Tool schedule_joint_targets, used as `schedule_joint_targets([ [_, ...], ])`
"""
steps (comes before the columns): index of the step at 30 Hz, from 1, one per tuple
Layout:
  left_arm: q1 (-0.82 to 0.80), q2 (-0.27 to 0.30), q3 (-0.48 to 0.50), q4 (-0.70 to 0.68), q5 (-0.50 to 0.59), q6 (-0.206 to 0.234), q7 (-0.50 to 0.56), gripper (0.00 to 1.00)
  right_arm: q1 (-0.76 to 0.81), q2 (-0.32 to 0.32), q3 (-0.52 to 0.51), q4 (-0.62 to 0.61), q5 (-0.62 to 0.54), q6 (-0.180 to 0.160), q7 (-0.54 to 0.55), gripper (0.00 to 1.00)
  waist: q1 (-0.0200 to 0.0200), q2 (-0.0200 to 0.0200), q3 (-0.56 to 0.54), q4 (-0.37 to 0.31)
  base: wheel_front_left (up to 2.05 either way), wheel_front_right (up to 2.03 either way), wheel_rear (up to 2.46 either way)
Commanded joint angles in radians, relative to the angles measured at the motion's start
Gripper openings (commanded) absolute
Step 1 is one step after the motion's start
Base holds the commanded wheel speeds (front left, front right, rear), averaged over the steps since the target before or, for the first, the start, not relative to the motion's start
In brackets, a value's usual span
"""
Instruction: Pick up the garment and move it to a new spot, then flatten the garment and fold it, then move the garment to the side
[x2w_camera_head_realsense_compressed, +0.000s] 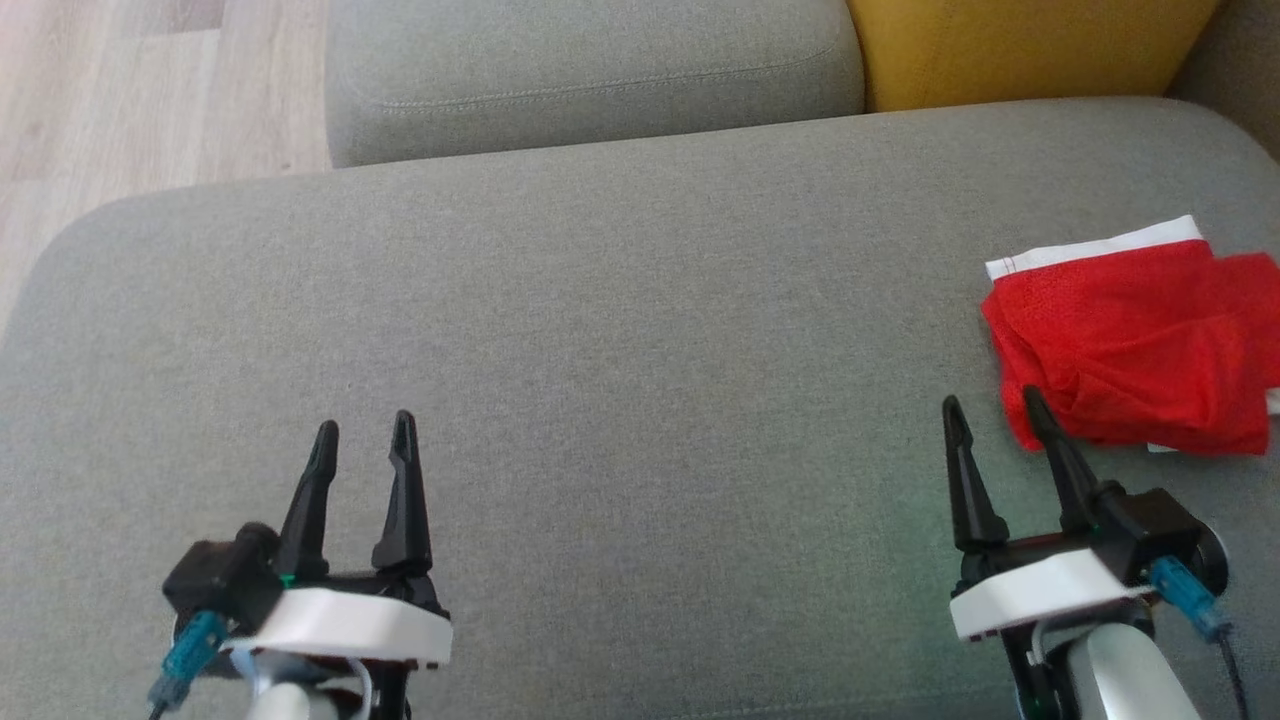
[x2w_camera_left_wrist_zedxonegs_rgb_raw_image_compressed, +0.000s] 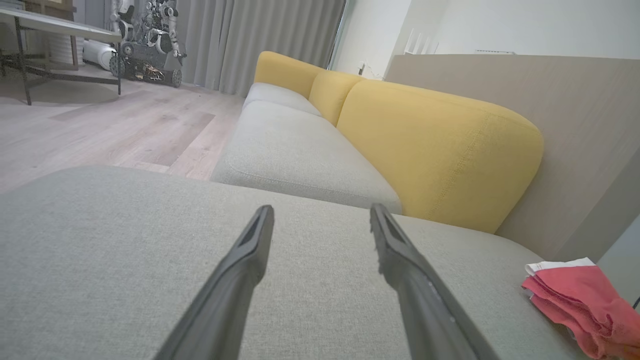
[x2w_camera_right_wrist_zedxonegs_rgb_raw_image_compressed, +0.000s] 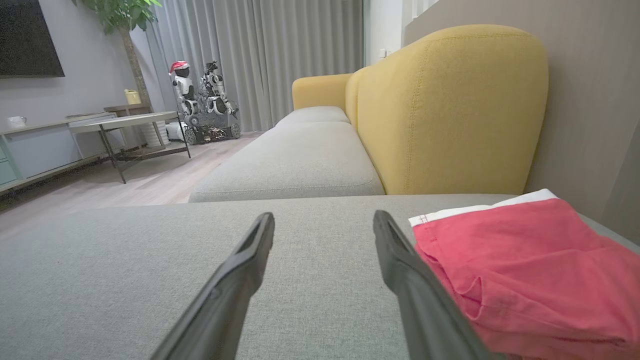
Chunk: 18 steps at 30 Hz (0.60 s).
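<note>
left gripper (x2w_camera_head_realsense_compressed: 364, 422) sits low at the near left, fingers spread wide and holding nothing, above the bare grey seat cushion (x2w_camera_head_realsense_compressed: 620, 300) and well apart from the garment. right gripper (x2w_camera_head_realsense_compressed: 992, 398) is likewise spread and empty; its outer finger overlaps the near corner of the red garment (x2w_camera_head_realsense_compressed: 1140, 340), and whether they touch cannot be told. the garment, red with a white band, lies folded and rumpled at the cushion's right edge, near the yellow backrest (x2w_camera_head_realsense_compressed: 1020, 50).

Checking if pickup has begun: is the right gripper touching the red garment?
Cannot tell. Head and right wrist views show a finger of the right gripper overlapping the red garment, no plain gap or contact.
</note>
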<state>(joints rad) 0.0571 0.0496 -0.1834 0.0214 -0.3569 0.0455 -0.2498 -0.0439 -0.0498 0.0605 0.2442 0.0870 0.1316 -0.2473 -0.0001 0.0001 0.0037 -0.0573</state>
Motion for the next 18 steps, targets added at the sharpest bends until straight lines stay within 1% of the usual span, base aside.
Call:
schedule_joint_targets([
  [1,-0.029,0.001,0.029,-0.04,0.014,0.004,-0.012,1.0,-0.018,-0.001,0.028,-0.036,0.003,-0.001,-0.011,1.0,0.0001,-0.0001,0.001,-0.001,0.0,0.0,0.0],
  [4,-0.023,0.001,0.03,-0.05,0.002,-0.016,-0.012,1.0,-0.017,-0.001,0.033,-0.037,0.007,-0.001,-0.013,1.0,0.0001,-0.0001,0.004,-0.006,0.0,0.0,0.0],
  [10,-0.021,0.001,0.047,-0.061,-0.018,-0.034,-0.012,1.0,-0.019,-0.001,0.036,-0.038,0.017,-0.001,-0.014,1.0,0.0001,-0.0001,0.008,-0.01,0.0,0.0,0.0],
  [18,-0.016,0.001,0.059,-0.06,-0.021,-0.039,-0.012,1.0,-0.018,-0.001,0.034,-0.053,0.024,-0.001,-0.014,1.0,0.0001,-0.0001,0.008,-0.007,0.0,0.0,0.0],
])
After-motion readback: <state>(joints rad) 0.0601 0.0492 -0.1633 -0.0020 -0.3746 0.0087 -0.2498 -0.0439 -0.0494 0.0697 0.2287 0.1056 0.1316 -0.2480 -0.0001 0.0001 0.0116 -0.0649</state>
